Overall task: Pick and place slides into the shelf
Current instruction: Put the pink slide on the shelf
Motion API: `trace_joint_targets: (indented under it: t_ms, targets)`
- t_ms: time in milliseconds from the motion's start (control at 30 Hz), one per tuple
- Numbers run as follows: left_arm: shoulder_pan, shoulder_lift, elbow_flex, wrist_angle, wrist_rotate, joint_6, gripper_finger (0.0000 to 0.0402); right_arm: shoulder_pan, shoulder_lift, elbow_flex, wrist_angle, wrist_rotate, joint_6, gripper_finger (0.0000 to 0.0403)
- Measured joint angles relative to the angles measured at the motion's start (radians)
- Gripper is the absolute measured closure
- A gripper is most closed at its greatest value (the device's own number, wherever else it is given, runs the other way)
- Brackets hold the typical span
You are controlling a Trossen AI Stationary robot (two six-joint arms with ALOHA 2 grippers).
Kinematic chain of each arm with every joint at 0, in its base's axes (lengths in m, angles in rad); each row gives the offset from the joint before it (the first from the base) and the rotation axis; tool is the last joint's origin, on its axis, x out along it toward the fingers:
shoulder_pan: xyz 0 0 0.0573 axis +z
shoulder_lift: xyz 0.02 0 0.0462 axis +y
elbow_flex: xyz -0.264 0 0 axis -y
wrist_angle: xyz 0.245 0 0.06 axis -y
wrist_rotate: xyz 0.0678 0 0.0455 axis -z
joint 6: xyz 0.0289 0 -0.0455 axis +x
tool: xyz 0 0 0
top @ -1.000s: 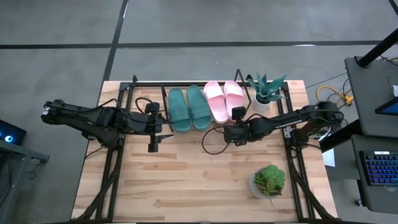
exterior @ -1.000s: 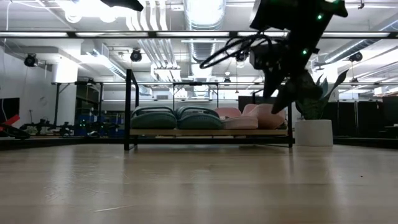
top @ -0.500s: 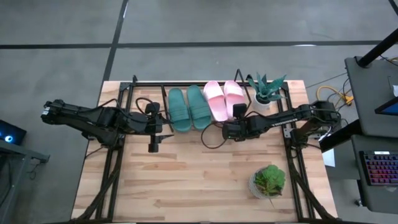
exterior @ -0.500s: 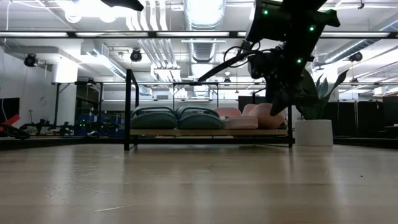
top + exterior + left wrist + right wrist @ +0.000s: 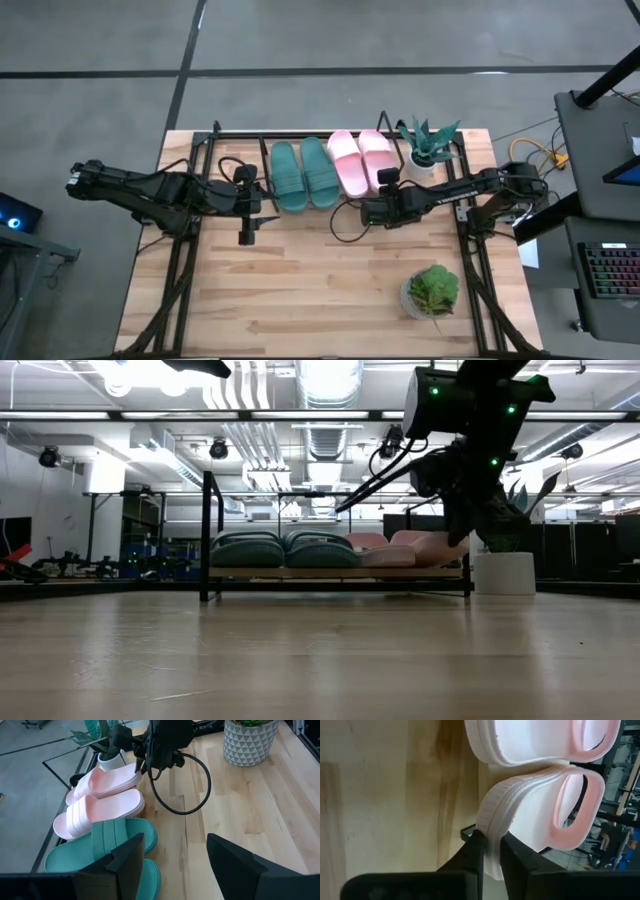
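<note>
Pinching the heel edge of the outer pale pink rubber slide (image 5: 540, 805), the right gripper (image 5: 489, 851) adjusts it on the low black wire shelf with its slanted wooden board (image 5: 240, 137), where both dark teal-green slides (image 5: 304, 173) and the other pink slide (image 5: 346, 162) already sit, while the left gripper (image 5: 175, 857) waits open near the teal pair.

Two potted plants (image 5: 433, 291) (image 5: 428, 146) on wooden table (image 5: 300, 290); keyboard (image 5: 610, 270) beside.

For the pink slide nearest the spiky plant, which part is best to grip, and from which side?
Grip its heel edge, coming from the open table side. The sole lies flat on the shelf with the heel rim facing outward, thin enough to pinch. The right gripper is pinching it there.
</note>
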Motion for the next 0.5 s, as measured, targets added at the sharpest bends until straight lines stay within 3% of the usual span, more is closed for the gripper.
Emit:
trace_joint_targets:
  t_ms: [267, 500]
  targets:
    - [0.0, 0.0, 0.0, 0.0, 0.0, 0.0, 0.0202, -0.001, 0.0, 0.0, 0.018, -0.073, 0.012, 0.0315]
    - [0.0, 0.0, 0.0, 0.0, 0.003, 0.0, 0.0202, -0.004, -0.002, 0.019, 0.015, -0.08, 0.03, 0.021]
